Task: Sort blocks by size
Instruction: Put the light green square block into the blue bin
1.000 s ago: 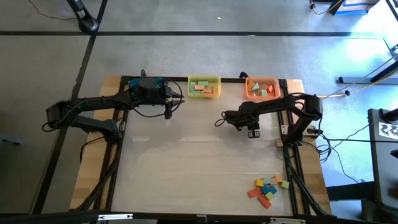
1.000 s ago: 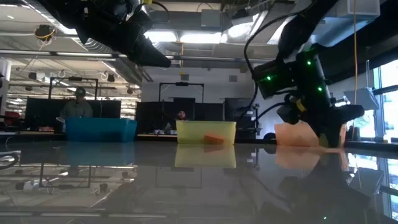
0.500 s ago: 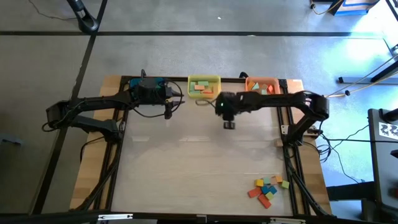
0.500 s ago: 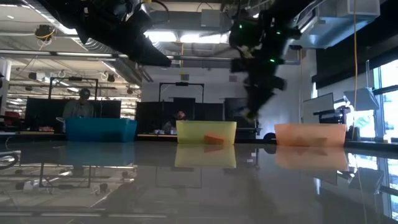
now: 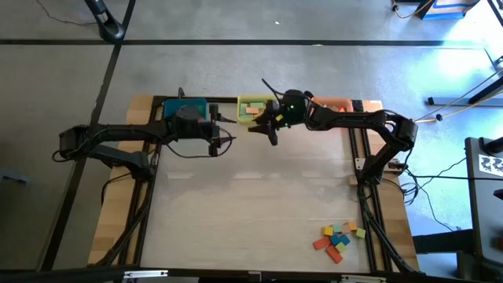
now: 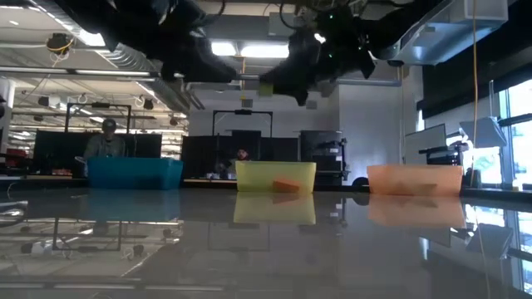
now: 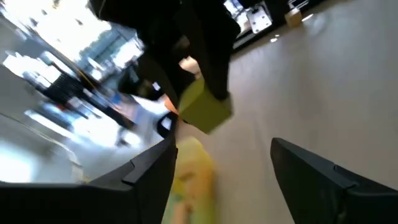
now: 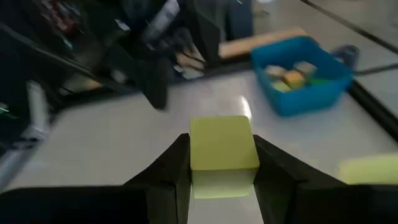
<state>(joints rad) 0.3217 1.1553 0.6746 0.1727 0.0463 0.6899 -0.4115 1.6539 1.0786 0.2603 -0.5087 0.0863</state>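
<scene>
Fingers of the right gripper (image 8: 222,163) are clenched on a yellow-green cube block (image 8: 223,143), one dark finger on each side face. It hangs in the air above the desk (image 5: 251,204), beside the yellow plastic bin (image 5: 253,103) at the far edge. The blue plastic bin (image 8: 303,74) lies further ahead, past the left gripper (image 5: 214,138), whose fingers stand released and empty. The right arm alone carries the block. It looks plain, with smooth equal faces and no clear long axis. A heap of mixed coloured blocks (image 5: 339,238) lies at the near right corner.
</scene>
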